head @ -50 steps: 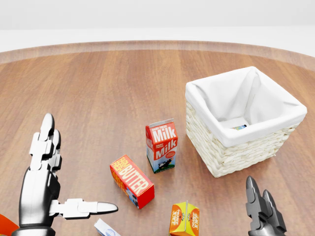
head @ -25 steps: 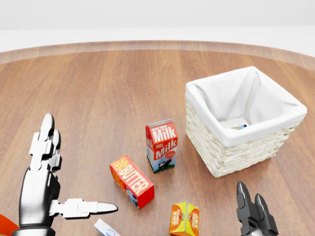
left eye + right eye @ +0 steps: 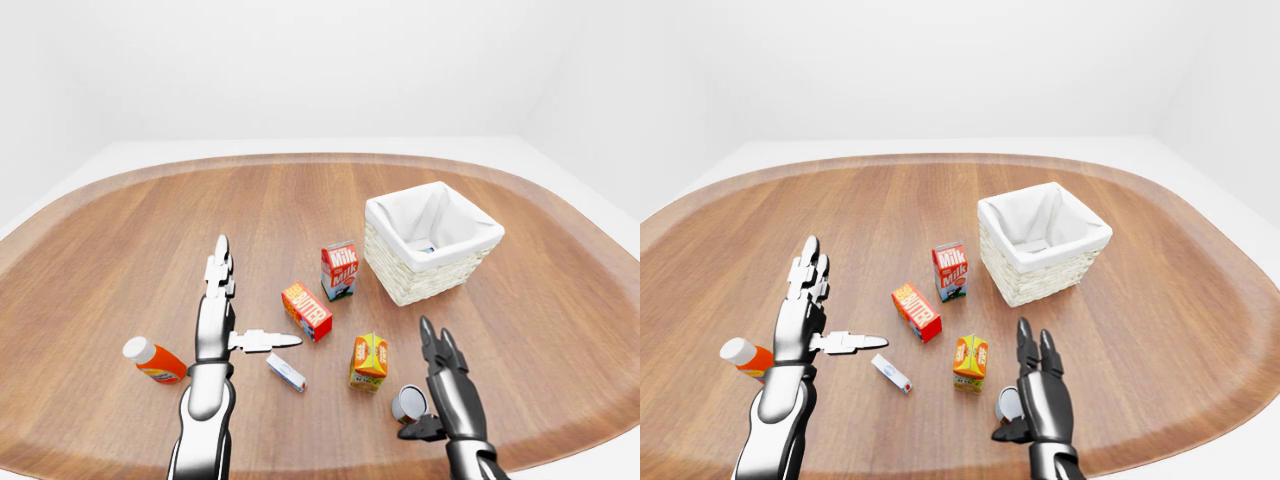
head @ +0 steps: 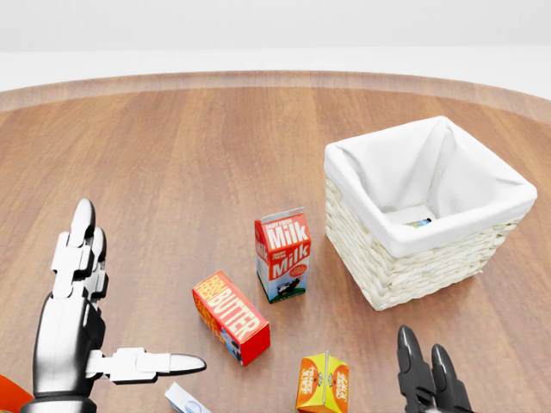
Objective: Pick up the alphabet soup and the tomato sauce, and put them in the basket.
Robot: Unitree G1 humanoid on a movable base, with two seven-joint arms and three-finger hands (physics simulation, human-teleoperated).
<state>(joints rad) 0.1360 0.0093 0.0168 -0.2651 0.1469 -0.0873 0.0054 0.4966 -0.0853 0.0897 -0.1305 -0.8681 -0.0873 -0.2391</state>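
Wooden oval table (image 3: 120, 240), white-lined wicker basket (image 3: 432, 243) upper right in the left-eye view. Something small with a blue label visible in the basket bottom (image 4: 419, 223); too small to identify.

Left hand (image 3: 222, 320) raised over the table, fingers straight and spread, thumb out to the right, holding nothing. Hovers clear of everything, between the bottle and the butter box.

Right hand (image 3: 445, 385) at bottom right, fingers extended upward, open, empty. Grey-lidded can (image 3: 408, 403) standing upright just left of the palm, thumb below it; contact not resolvable. Label not readable, so cannot tell whether alphabet soup or tomato sauce.

Other items on the table, left-eye view:
- milk carton (image 3: 339, 270) upright, just left of the basket, apart from it
- butter box (image 3: 307, 310) lower left of the milk
- orange juice carton (image 3: 369, 361) upright, near the can, to its upper left
- small white-blue box (image 3: 286, 372) lying flat, below the left thumb
- orange bottle with white cap (image 3: 153, 360) lying on its side, far left

Only fingertips of the right hand (image 4: 426, 379) in the head view, at the bottom edge below the basket.
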